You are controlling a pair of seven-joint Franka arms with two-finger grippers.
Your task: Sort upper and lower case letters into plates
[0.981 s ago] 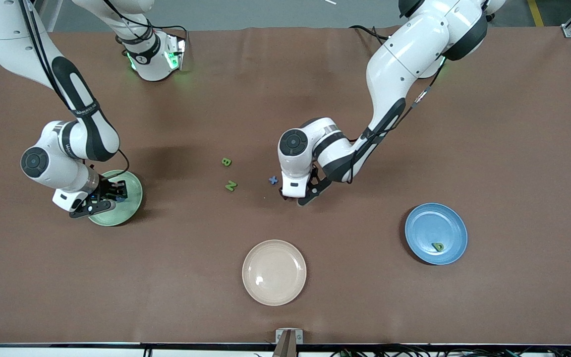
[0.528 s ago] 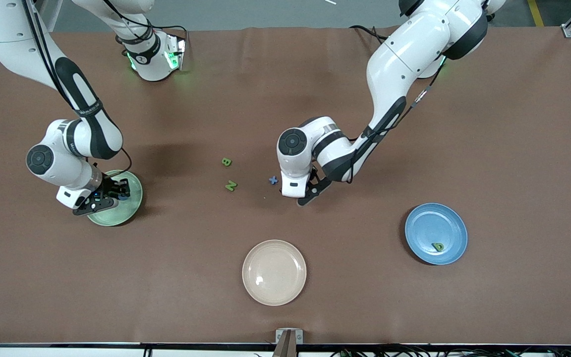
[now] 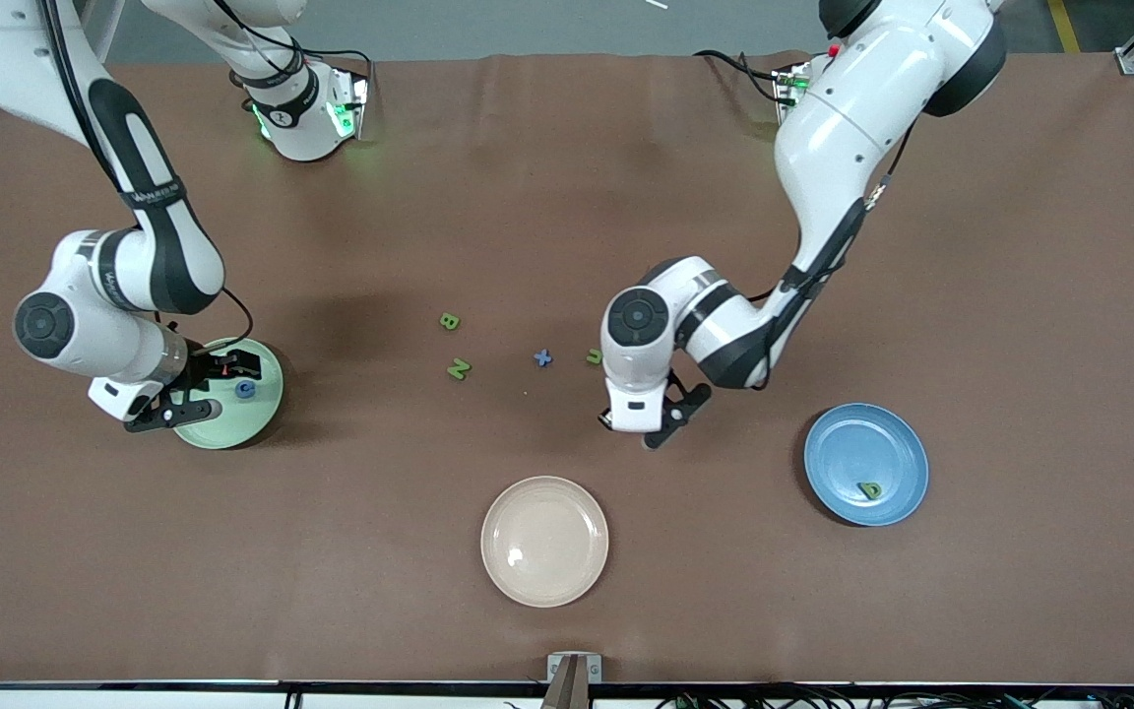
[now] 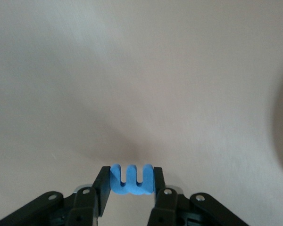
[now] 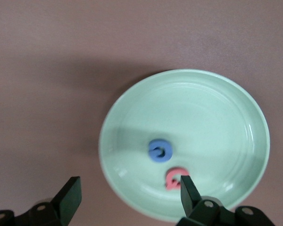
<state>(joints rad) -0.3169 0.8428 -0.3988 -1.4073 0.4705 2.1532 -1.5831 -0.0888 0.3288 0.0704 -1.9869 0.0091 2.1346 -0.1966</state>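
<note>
The blue letter m [image 4: 132, 180] sits clamped between the fingers of the left gripper [image 3: 638, 425], which hangs in the air over bare brown table [image 3: 724, 591], between the loose letters and the blue plate [image 3: 865, 463]. In the left wrist view the letter fills the gap from one finger to the other, with only tabletop under it.

On the table near that gripper, toward the middle, lies a small green letter [image 3: 594, 356], too small to read, then a blue x [image 3: 542, 357] beside it. Toward the right arm's end of the table from these lie a green N [image 3: 459, 369] and a green B [image 3: 449, 321], the B farther from the front camera than the N. A dark green letter [image 3: 869, 489] lies in the blue plate, on the part of it nearer the front camera.

The right gripper [image 5: 127, 193] is over the mint green plate [image 5: 236, 103] at the right arm's end of the table, its fingers spread wide apart and holding nothing. In that plate lie a blue round letter [image 5: 159, 150] and a pink one [image 5: 175, 178], just beside each other; which letters they are cannot be made out.

A cream-beige plate [image 3: 544, 541] lies nearest the front camera, well apart from the other two plates.
</note>
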